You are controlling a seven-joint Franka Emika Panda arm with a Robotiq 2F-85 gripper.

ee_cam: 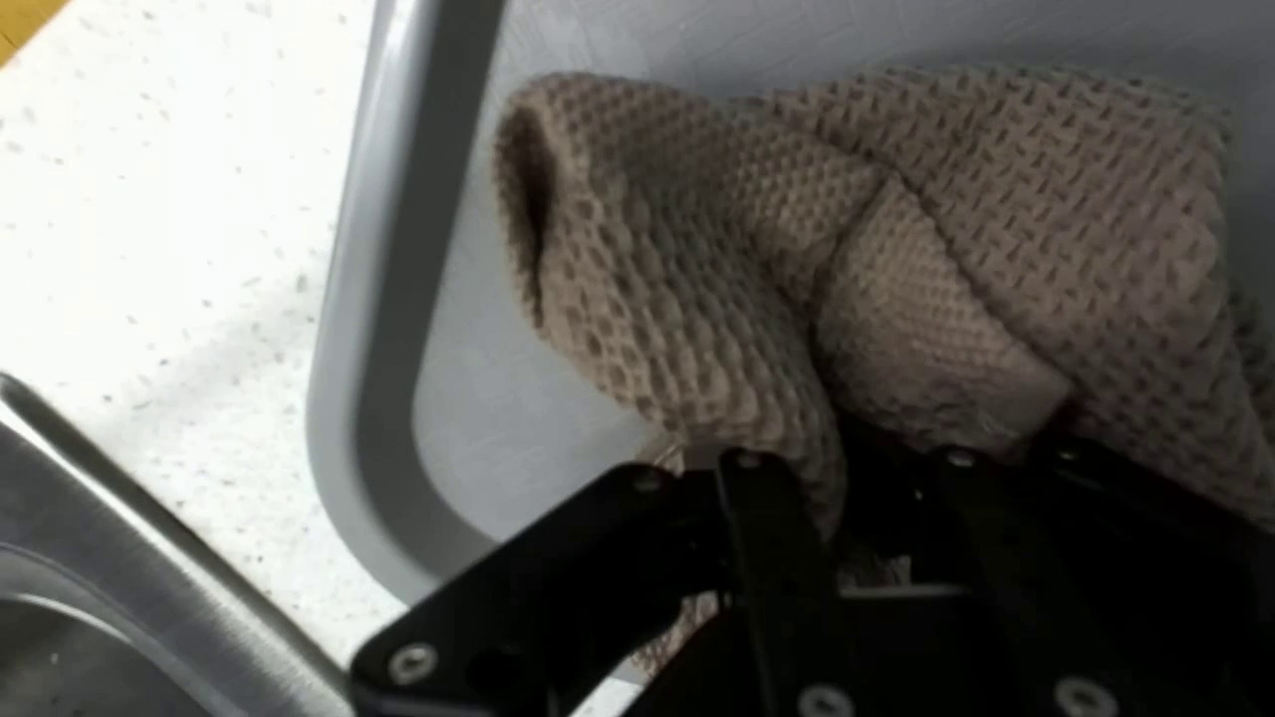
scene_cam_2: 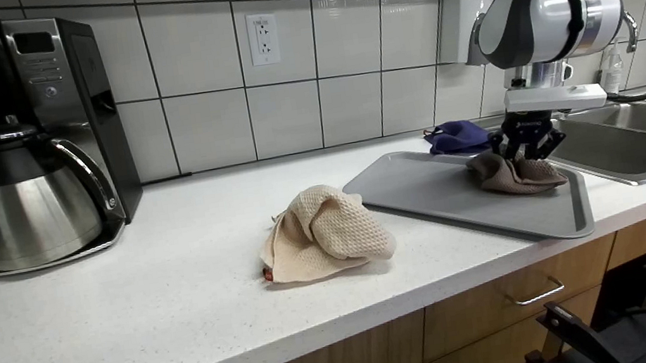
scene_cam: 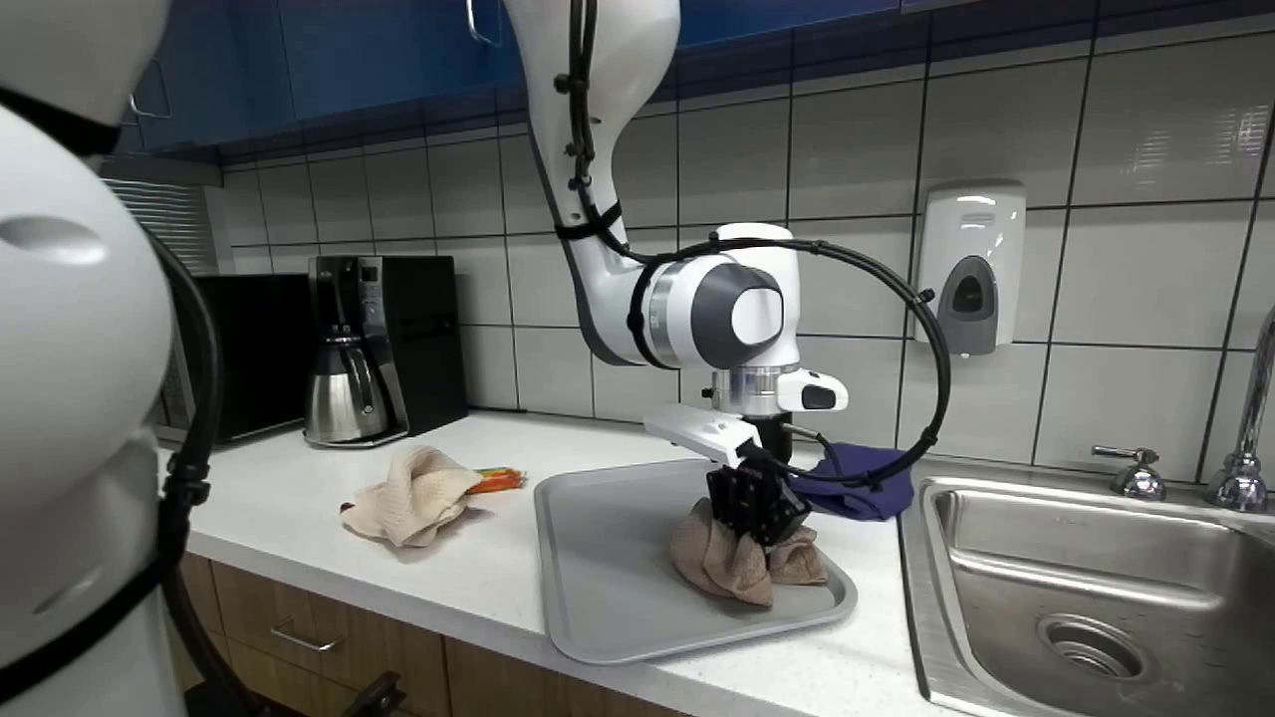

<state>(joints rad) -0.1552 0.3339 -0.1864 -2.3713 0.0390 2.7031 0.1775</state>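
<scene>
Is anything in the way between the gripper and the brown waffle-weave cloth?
Nothing visible is: the gripper directly touches the brown waffle-weave cloth, down among its folds; the gray tray lies underneath.

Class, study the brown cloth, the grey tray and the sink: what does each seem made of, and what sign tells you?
Brown cloth: matte fabric, perhaps cotton; the wrist view shows a waffle-like texture and folds.
Grey tray: probably moulded plastic, dull, judging by its even colour and rounded rim; possibly fibreglass.
Sink: likely stainless steel, satin, from its silvery surface and blurred highlights.
</scene>
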